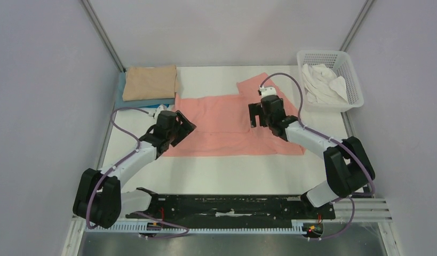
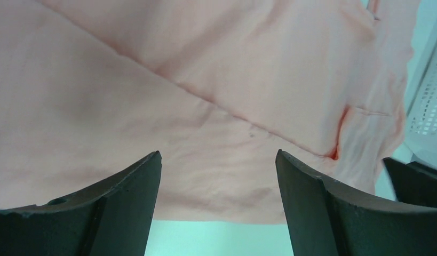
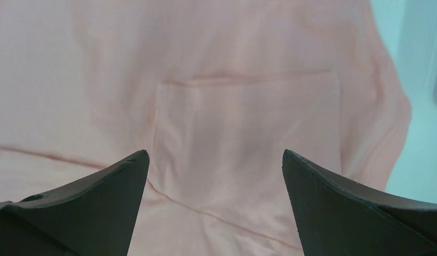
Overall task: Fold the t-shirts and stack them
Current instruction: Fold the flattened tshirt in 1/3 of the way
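Observation:
The salmon-pink t-shirt (image 1: 227, 128) lies across the middle of the table with its near side folded over, one sleeve pointing to the far right. My left gripper (image 1: 185, 124) is open and empty over its left edge; the left wrist view shows the cloth (image 2: 205, 80) and its hem between the open fingers (image 2: 130, 202). My right gripper (image 1: 260, 116) is open and empty above the shirt's right part; the right wrist view shows its folded-over sleeve (image 3: 243, 117) between the fingers (image 3: 323, 197). A folded tan shirt (image 1: 150, 81) lies on a blue shirt (image 1: 141, 102) at the far left. A white shirt (image 1: 323, 82) lies crumpled in the basket.
The white plastic mesh basket (image 1: 350, 74) stands at the far right corner and shows at the right edge of the left wrist view (image 2: 429, 106). Grey walls close in the table on the left, far and right sides. A black rail runs along the near edge (image 1: 232, 205).

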Motion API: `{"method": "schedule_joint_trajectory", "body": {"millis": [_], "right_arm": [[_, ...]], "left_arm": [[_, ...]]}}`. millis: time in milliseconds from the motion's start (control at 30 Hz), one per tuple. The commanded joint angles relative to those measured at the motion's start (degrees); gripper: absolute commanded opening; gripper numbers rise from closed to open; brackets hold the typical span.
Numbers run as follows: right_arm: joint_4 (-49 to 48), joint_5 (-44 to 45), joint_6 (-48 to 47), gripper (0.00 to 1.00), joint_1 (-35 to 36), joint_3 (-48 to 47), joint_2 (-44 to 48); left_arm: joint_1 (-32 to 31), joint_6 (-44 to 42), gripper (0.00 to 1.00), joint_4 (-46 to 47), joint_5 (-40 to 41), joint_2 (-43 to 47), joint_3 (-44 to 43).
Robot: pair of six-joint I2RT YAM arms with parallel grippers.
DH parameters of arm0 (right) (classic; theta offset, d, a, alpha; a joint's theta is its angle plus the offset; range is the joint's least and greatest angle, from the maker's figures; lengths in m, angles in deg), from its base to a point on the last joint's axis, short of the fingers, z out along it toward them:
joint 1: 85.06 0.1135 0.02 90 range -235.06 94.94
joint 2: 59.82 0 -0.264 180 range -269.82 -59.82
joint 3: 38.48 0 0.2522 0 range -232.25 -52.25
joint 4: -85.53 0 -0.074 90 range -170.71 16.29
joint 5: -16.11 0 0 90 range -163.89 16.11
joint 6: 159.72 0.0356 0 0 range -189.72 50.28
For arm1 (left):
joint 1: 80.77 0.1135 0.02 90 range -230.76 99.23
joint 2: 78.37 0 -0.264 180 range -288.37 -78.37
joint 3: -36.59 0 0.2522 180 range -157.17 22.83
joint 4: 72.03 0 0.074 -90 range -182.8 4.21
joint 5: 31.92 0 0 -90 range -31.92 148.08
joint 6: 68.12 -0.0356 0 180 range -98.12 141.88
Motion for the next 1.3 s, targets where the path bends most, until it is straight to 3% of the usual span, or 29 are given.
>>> {"method": "schedule_joint_trajectory", "body": {"millis": [0, 167, 367, 467, 633, 933, 1067, 1267], "right_arm": [[-3.57, -1.74, 3.79, 0.98, -0.53, 8.54, 2.82], [-1.72, -0.09, 5.13, 0.98, -0.64, 12.38, 2.77], [5.26, 3.02, 10.24, 0.98, -0.79, 19.35, 5.56], [7.92, 2.72, 14.08, 0.98, -0.79, 24.79, 11.27], [12.47, -4.92, 16.33, 0.98, -0.69, 33.73, 21.58], [18.67, -13.51, 26.83, 0.98, -0.29, 44.92, 44.62], [20.59, -16.60, 29.85, 0.98, 0.08, 47.42, 50.99], [24.42, -14.12, 30.92, 0.98, 0.12, 42.90, 57.43]], "left_arm": [[-1.25, -2.63, 0.84, 2.68, 1.71, -5.81, -4.05], [-1.89, -2.79, 0.84, 3.84, -1.85, -15.49, -5.70], [-3.51, -1.63, 0.84, 3.28, -1.37, -16.52, -2.58], [-5.21, -0.44, 0.84, 2.21, -0.40, -14.05, -0.01], [-7.98, 1.68, 0.84, -1.58, 0.67, -7.02, 4.24], [-14.54, 11.57, 0.85, -9.29, 5.33, 12.90, 16.30], [-15.28, 13.50, 0.85, -9.72, 7.53, 19.97, 19.53], [-15.31, 10.20, 0.85, -12.47, 8.40, 21.37, 14.23]]}}
